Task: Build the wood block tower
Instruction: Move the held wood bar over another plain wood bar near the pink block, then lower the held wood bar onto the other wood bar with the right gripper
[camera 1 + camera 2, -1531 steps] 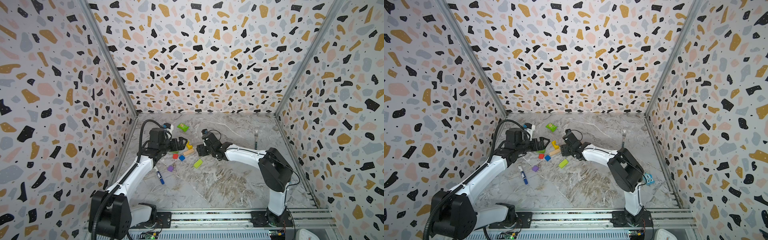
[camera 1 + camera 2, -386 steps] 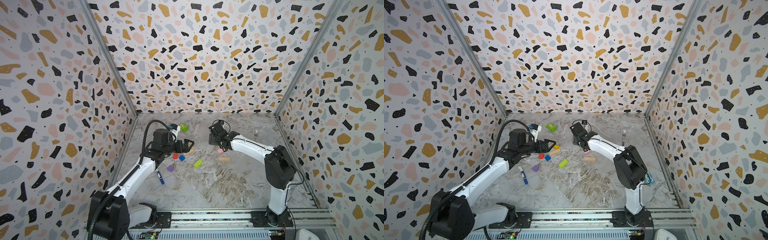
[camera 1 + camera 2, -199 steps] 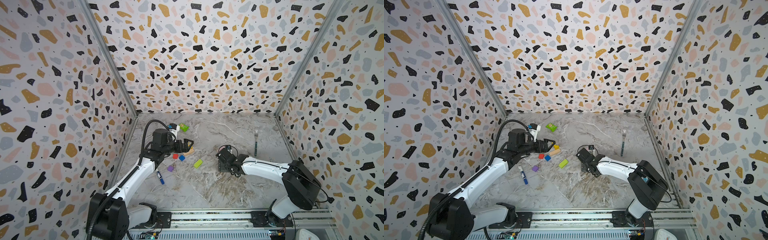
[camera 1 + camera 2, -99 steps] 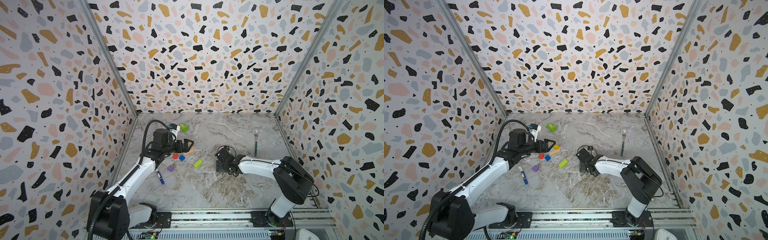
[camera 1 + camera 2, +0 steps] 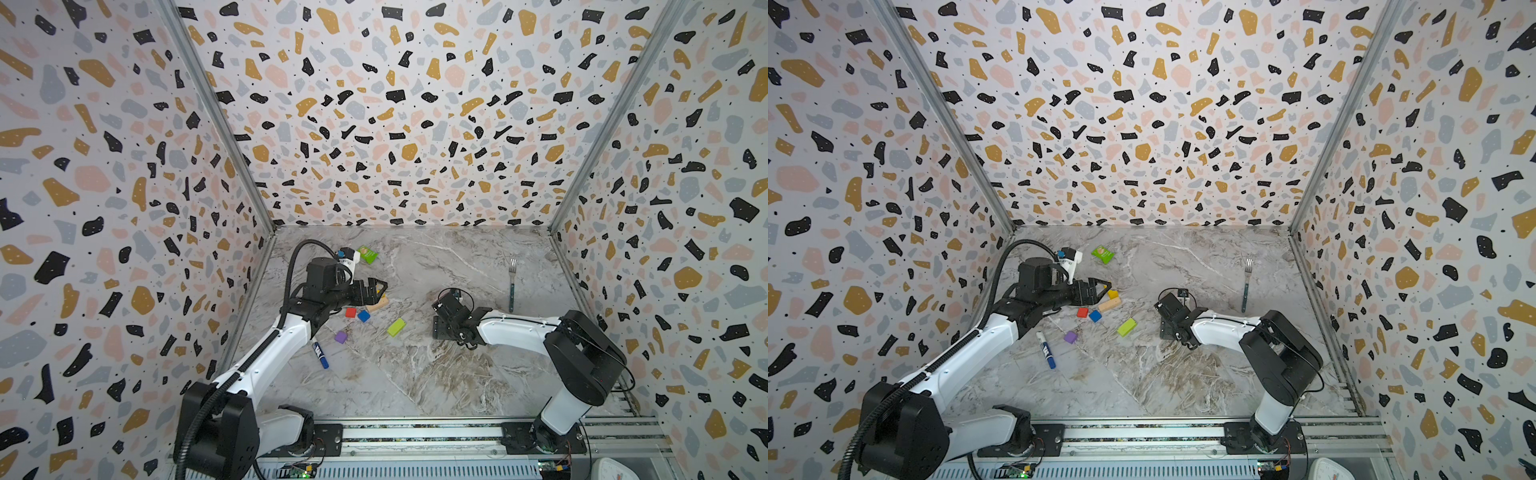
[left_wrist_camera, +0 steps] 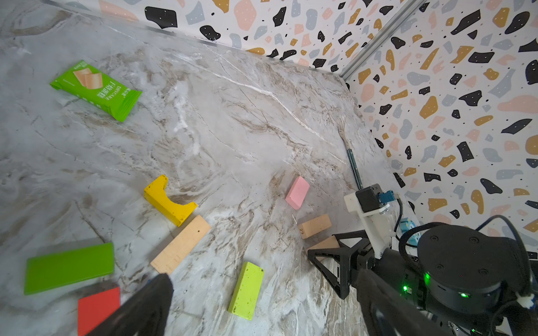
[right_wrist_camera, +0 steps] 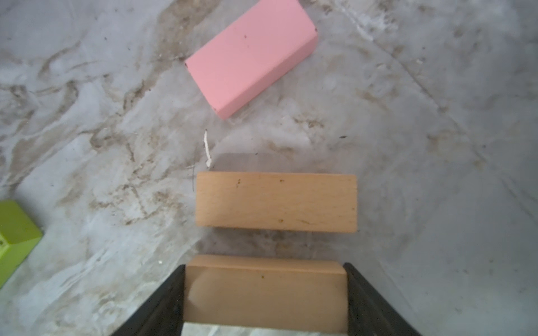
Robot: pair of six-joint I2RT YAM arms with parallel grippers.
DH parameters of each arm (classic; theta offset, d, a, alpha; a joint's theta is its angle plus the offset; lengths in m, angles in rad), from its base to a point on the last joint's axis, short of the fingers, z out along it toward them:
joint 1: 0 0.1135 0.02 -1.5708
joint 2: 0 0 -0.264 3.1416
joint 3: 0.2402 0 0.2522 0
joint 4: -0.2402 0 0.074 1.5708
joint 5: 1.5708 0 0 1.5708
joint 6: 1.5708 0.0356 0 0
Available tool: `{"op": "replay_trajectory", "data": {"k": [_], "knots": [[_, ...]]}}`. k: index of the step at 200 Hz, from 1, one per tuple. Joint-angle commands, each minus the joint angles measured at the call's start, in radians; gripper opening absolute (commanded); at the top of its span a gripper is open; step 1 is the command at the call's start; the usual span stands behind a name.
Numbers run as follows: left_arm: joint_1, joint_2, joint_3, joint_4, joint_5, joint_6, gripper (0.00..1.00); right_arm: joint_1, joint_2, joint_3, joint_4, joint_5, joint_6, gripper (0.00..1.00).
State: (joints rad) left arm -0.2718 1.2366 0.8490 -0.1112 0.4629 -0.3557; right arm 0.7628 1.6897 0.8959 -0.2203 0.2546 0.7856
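**Pinching on the right, spread wide on the left**

Clamps the right gripper point(image 7: 265, 267) on a held tan bar point(image 7: 265, 293), one finger flat against each end, low over the table point(image 5: 415, 386) — cannot tell whether touching it. Just ahead of the fingertips, parallel and a narrow gap away: a second tan bar point(image 7: 276, 202). Farther ahead along the same line, lying at a slant: a pink bar point(image 7: 250, 55). Off to that gripper's side facing the left arm, well apart: a lime bar point(image 5: 396, 327), flat and alone.

Holds the left gripper point(image 5: 380, 288) with jaws spread fully, gripping nothing, above a loose cluster of wood blocks point(image 6: 180, 247). Just under its fingertips: a yellow arch point(image 5: 1113, 294), with a long tan bar point(image 5: 1109, 304) just beside it. Close beside its fingers, on the front-rail side: a red cube point(image 5: 351, 312) and a blue cube point(image 5: 364, 316), near each other. Nearer the wrist, plain only in the left wrist view: a green bar point(image 6: 68, 267) next to the red cube. Farther off on that same side, by the forearm: a purple cube point(image 5: 340, 337) and a blue-capped marker point(image 5: 320, 353). Behind the left gripper, toward the back wall: a green packet point(image 5: 368, 254). Beyond the right gripper, near the side wall: a fork point(image 5: 512, 286).

Shows every block in sight flat on the marble, none resting on another — stacking not yet begun.
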Motion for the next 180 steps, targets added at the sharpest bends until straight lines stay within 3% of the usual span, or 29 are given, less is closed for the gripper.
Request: {"op": "replay_trajectory", "data": {"k": [1,180], "knots": [[-0.005,-0.002,-0.007,0.019,0.006,0.004,0.99,-0.015,0.031,0.006,-0.033,-0.006,-0.012,0.71],[-0.006,-0.005,-0.007,0.018,0.005,0.005,0.99,-0.028,0.078,0.030,-0.031,0.000,-0.035,0.76]]}}
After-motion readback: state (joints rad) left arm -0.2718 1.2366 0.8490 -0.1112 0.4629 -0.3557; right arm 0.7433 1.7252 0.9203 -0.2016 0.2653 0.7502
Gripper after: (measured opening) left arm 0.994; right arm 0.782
